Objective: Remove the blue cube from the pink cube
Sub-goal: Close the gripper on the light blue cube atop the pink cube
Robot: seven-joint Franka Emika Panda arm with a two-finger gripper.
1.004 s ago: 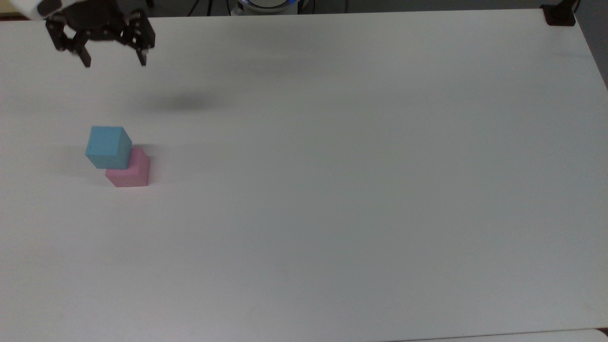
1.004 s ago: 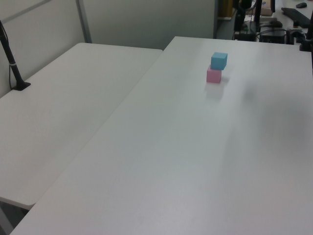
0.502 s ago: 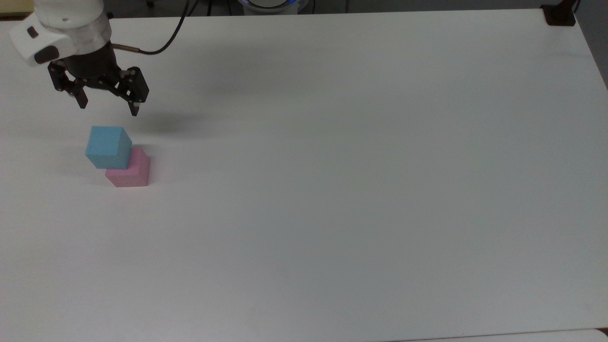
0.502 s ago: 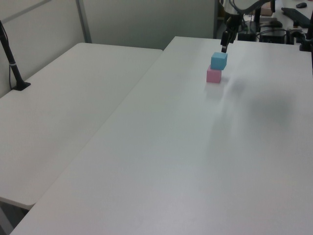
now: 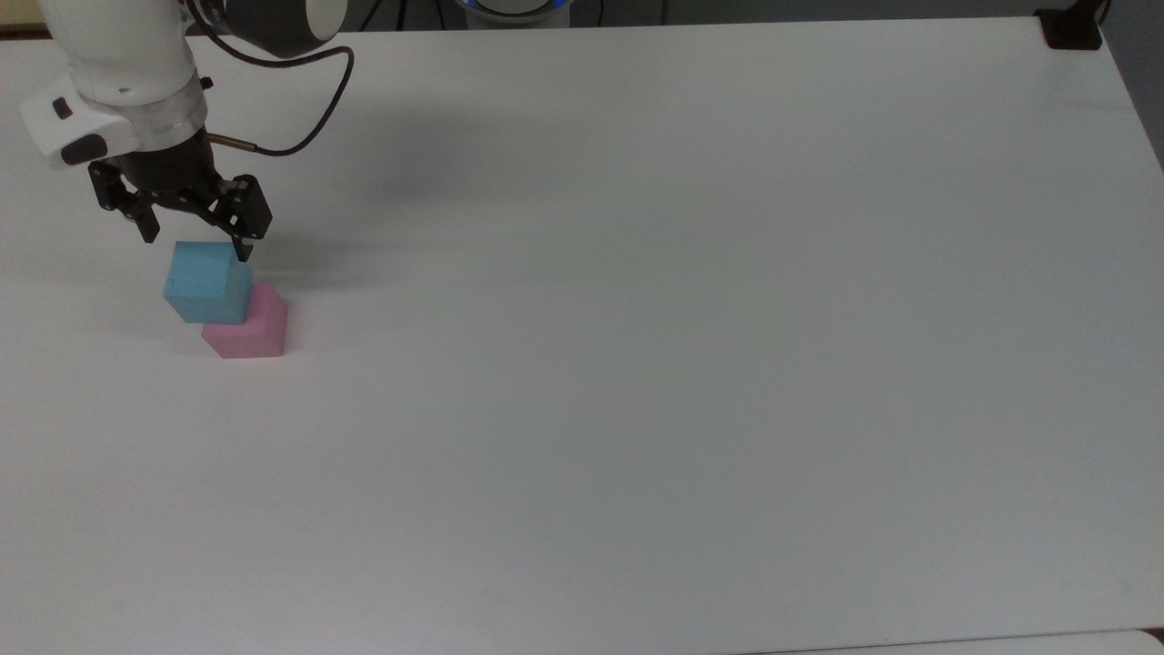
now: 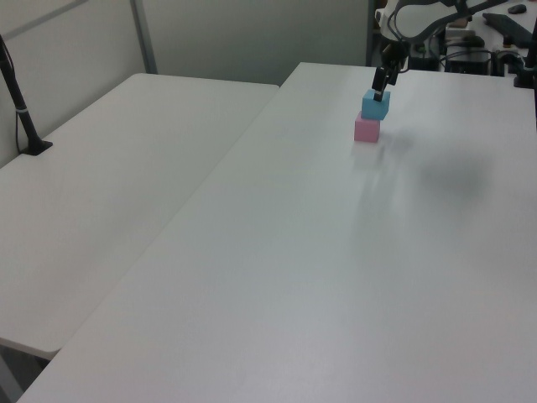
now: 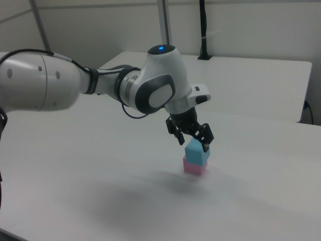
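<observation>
Top view: the blue cube [image 5: 207, 283] sits on the pink cube [image 5: 247, 325] near the top view's left edge of the white table [image 5: 691, 346], about a third of the way down from the far edge. The blue cube is not squared up with the one beneath; it appears shifted toward the top view's upper left, so the pink cube's right and near parts show from under it. The gripper [image 5: 192, 244] hangs just above the blue cube with its two black fingers spread wide, wider than the cube. One fingertip is over the cube's far right corner and the other is off its far left corner; whether either touches the cube cannot be told. The white arm [image 5: 123, 64] rises from the gripper toward the top view's upper left corner, with a black cable [image 5: 314, 118] looping beside it.

In the left view the stack stands at the far end of the table [image 6: 352, 277], with the blue cube [image 6: 375, 105] above the pink cube [image 6: 367, 128] and the gripper [image 6: 381, 81] right at the blue cube's top. A second table [image 6: 109, 193] adjoins on the left view's left, carrying a black post [image 6: 21, 109].

In the right view the gripper [image 7: 192, 142] points down at the blue cube [image 7: 196, 152], which rests on the pink cube [image 7: 193, 166], and the fingers stand apart on either side of the top face.
</observation>
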